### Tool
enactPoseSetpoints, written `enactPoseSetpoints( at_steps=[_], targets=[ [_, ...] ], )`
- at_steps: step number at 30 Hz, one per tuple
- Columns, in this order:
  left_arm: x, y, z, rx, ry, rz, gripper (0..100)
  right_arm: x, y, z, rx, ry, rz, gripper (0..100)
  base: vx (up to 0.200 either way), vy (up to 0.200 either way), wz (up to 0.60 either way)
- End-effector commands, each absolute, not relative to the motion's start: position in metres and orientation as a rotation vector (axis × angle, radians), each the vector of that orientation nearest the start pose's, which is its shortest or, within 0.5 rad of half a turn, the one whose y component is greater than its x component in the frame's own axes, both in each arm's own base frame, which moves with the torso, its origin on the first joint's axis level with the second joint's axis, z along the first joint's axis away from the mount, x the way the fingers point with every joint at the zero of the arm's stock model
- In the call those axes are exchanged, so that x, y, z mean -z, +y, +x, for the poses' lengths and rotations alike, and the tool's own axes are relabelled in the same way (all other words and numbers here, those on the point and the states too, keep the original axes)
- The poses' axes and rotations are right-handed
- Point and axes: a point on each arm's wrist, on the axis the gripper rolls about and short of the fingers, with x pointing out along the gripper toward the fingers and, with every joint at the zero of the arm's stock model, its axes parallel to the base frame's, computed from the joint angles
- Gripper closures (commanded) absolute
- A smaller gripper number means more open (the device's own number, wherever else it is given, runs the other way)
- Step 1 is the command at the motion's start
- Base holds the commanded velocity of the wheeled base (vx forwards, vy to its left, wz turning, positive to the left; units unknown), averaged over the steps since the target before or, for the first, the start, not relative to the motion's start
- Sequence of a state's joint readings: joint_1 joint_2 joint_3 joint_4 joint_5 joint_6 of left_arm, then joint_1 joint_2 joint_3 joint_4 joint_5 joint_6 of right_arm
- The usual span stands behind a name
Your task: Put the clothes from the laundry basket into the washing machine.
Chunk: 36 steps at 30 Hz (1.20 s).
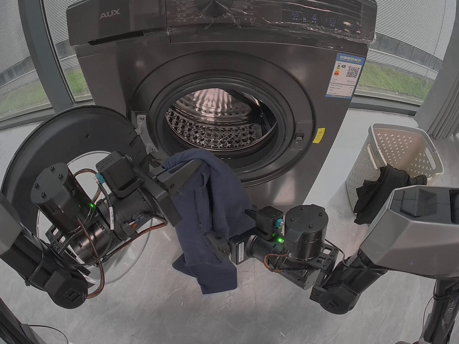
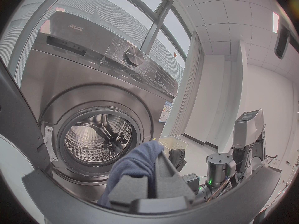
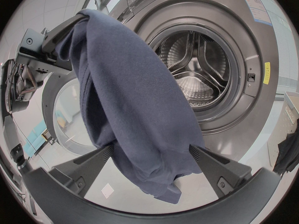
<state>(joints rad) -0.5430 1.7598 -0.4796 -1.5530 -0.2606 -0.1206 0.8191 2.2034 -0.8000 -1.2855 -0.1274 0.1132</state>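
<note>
A navy blue garment [image 1: 210,216] hangs in front of the washing machine [image 1: 220,72], just below its open drum [image 1: 217,120]. My left gripper [image 1: 187,170] is shut on the garment's top edge, with the cloth bunched against its fingers [image 2: 165,178]. My right gripper [image 1: 216,245] is lower, at the hanging part; its jaws stand wide open with the cloth [image 3: 137,109] draped between the fingers [image 3: 99,156]. The white laundry basket [image 1: 406,151] stands on the floor to the right of the machine, and a black garment [image 1: 380,192] droops over its front rim.
The round machine door [image 1: 67,139] is swung open to the left, behind my left arm. Grey tiled floor [image 1: 167,311] lies in front of the machine. Windows run behind it and a curtain [image 2: 190,87] hangs to the right.
</note>
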Motion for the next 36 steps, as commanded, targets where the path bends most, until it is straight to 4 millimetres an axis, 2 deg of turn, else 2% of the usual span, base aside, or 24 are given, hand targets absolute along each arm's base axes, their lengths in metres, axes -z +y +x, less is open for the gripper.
enactPoseSetpoints(
  at_steps=[1, 7, 8, 11, 16, 21, 31, 36],
  targets=[
    [-0.176, -0.148, 0.233, 0.816, -0.231, -0.154, 100, -0.062, 0.286, 0.276, -0.677, 0.133, 0.059, 0, 0.0, 0.0, 0.0],
    [-0.176, -0.148, 0.233, 0.818, -0.228, -0.155, 100, -0.063, 0.279, 0.291, -0.635, 0.115, 0.068, 0, 0.0, 0.0, 0.0],
    [-0.176, -0.148, 0.233, 0.817, -0.228, -0.155, 100, -0.065, 0.27, 0.297, -0.608, 0.111, 0.059, 0, 0.0, 0.0, 0.0],
    [-0.176, -0.147, 0.233, 0.815, -0.228, -0.155, 100, -0.067, 0.261, 0.301, -0.586, 0.108, 0.058, 0, 0.0, 0.0, 0.0],
    [-0.176, -0.147, 0.233, 0.814, -0.229, -0.155, 100, -0.079, 0.234, 0.307, -0.535, 0.091, 0.046, 0, 0.0, 0.0, 0.0],
    [-0.176, -0.148, 0.233, 0.818, -0.228, -0.155, 100, -0.089, 0.222, 0.313, -0.506, 0.063, 0.047, 0, 0.0, 0.0, 0.0],
    [-0.174, -0.148, 0.232, 0.819, -0.22, -0.154, 100, -0.096, 0.233, 0.315, -0.53, 0.027, 0.054, 0, 0.0, 0.0, 0.0],
    [-0.174, -0.149, 0.232, 0.819, -0.222, -0.154, 100, -0.095, 0.243, 0.308, -0.576, 0.031, 0.054, 0, 0.0, 0.0, 0.0]
  ],
)
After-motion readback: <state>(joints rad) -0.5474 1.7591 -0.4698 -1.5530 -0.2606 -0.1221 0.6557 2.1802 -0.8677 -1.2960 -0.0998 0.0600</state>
